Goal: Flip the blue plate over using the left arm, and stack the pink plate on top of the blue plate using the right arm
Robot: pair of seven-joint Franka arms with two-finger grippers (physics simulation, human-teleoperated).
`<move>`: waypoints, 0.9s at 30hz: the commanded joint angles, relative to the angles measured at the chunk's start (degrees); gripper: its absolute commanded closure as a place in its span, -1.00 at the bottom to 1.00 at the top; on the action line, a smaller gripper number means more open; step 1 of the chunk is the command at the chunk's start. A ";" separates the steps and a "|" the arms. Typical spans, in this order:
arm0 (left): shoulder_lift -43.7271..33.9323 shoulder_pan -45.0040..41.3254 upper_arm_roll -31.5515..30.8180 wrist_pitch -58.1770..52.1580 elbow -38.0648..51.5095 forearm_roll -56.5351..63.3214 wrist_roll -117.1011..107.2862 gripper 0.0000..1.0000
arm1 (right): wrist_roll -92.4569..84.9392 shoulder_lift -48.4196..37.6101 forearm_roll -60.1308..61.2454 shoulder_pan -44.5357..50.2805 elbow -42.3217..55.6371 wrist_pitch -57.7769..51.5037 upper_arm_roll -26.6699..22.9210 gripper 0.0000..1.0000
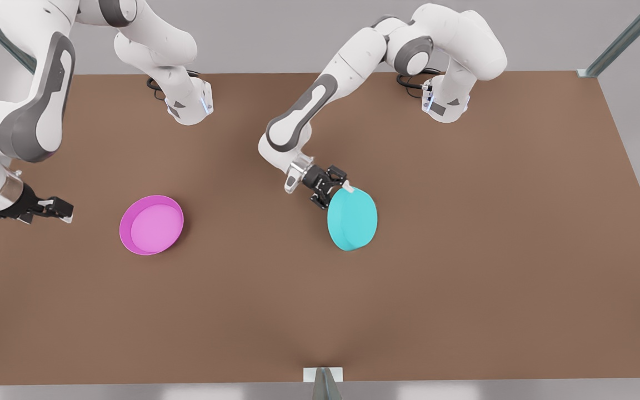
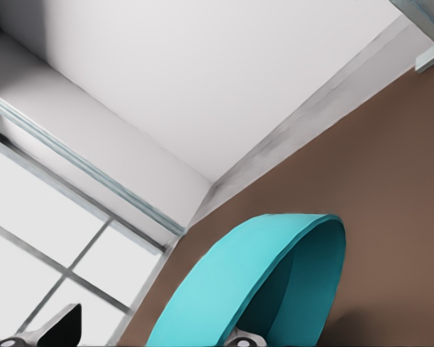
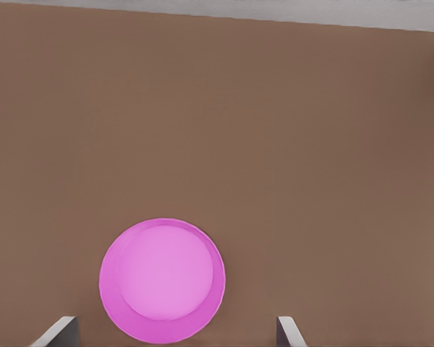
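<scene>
Brown is the table (image 1: 464,278), and 2 plates are on it. The blue plate (image 1: 353,220) is tipped up on its edge near the middle, with its flat bottom facing the front camera. The left gripper (image 1: 338,188) has one finger inside the rim at the plate's top, its fingers wide apart. In the left wrist view the blue plate (image 2: 260,289) stands up with a finger (image 2: 246,337) on its rim. The pink plate (image 1: 151,225) lies flat, open side up, toward the front view's left. The right gripper (image 1: 64,211) waits just beside it, not touching, with its fingers wide apart. From the right wrist view the pink plate (image 3: 162,280) sits between the 2 fingertips (image 3: 58,331).
</scene>
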 commanded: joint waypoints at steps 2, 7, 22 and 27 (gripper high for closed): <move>1.12 0.10 0.00 -0.49 2.22 -2.70 -1.45 -1.00 | -0.28 0.17 0.01 -0.70 0.17 0.08 0.08 -1.00; 3.58 0.45 0.09 -2.42 7.58 -5.15 -13.84 -1.00 | -2.74 0.17 0.01 -0.79 1.05 -1.77 0.17 -1.00; 7.09 0.45 -2.28 -5.15 15.41 -6.57 -16.39 -1.00 | -6.08 2.19 0.71 -0.35 -5.27 6.49 0.35 -1.00; 8.85 0.45 -2.28 -4.45 19.54 -6.57 -16.74 -1.00 | -7.49 -3.26 0.71 -0.70 -13.45 13.61 -0.44 -1.00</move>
